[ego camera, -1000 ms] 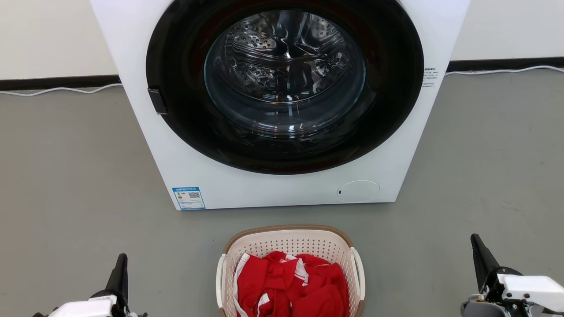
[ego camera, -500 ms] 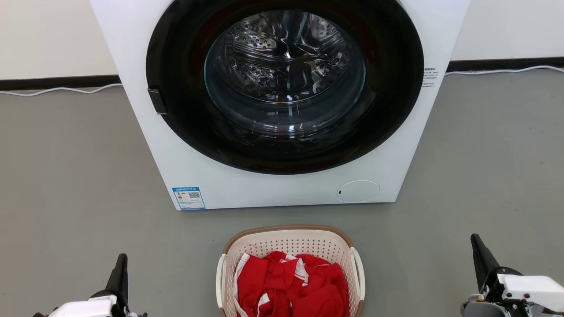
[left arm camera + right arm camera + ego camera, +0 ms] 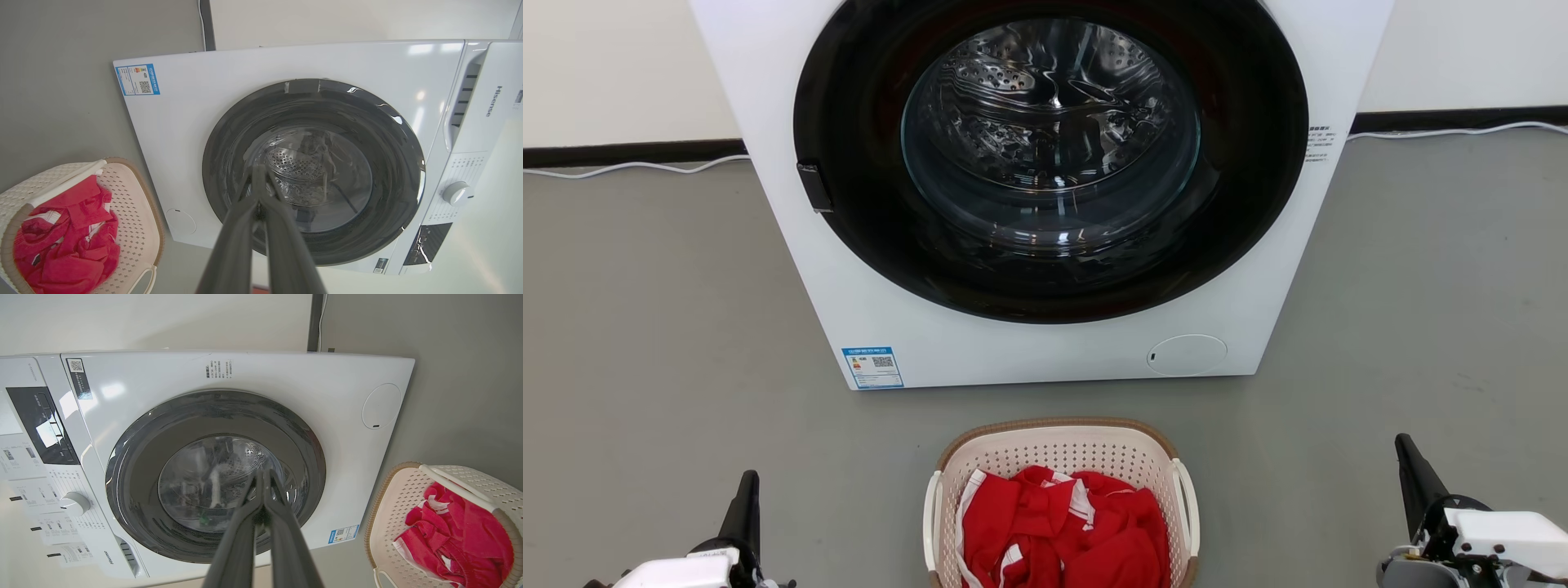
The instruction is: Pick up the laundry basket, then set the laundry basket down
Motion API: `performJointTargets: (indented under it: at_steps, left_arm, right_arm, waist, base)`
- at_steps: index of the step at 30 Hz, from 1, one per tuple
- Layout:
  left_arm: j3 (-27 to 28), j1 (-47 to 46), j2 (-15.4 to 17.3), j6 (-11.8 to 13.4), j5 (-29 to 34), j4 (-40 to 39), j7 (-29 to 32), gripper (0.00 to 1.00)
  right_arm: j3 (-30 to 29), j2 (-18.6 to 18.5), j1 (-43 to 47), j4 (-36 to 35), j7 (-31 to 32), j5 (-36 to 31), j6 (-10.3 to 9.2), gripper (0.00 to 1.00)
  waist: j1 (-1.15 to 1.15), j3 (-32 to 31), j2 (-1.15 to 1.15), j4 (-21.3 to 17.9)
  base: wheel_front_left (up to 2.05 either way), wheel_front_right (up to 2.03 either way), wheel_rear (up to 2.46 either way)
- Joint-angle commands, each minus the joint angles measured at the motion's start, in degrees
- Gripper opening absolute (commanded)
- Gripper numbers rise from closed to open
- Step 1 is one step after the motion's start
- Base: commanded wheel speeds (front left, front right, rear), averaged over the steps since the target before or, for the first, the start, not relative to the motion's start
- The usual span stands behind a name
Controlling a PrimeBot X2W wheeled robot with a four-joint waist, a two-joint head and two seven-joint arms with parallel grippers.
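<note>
The laundry basket (image 3: pixel 1062 445) stands on the grey floor at the bottom centre of the head view, cream and perforated with a brown rim and white side handles, holding red clothes (image 3: pixel 1062 531). It also appears as the basket (image 3: pixel 135 196) at the lower left of the left wrist view and the basket (image 3: pixel 392 506) at the lower right of the right wrist view. My left gripper (image 3: pixel 747 490) sits well to the basket's left and my right gripper (image 3: pixel 1409 465) well to its right. Both are shut and hold nothing: left fingertips (image 3: pixel 259 169), right fingertips (image 3: pixel 263 473).
A white front-loading washing machine (image 3: pixel 1045 351) with a closed dark round door (image 3: pixel 1049 155) stands just beyond the basket. A white cable (image 3: pixel 629 166) runs along the wall's black skirting. Bare grey floor (image 3: pixel 662 327) lies on both sides of the basket.
</note>
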Motion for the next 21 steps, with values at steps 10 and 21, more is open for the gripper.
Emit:
performJointTargets:
  at_steps: [10,21]
  left_arm:
    - [1.84,-2.72,1.06,-0.59,-0.40,-1.62,0.19,0.00]
    - [1.84,-2.72,1.06,-0.59,-0.40,-1.62,0.19,0.00]
  right_arm:
    - [1.11,-0.86,-0.65,-1.75,0.42,0.44,0.18,0.00]
    - [1.11,-0.86,-0.65,-1.75,0.42,0.44,0.18,0.00]
  waist:
    - [0.00,0.00,0.00,0.00]
    - [0.00,0.00,0.00,0.00]
  base:
    - [0.00,0.00,0.00]
    - [0.00,0.00,0.00]
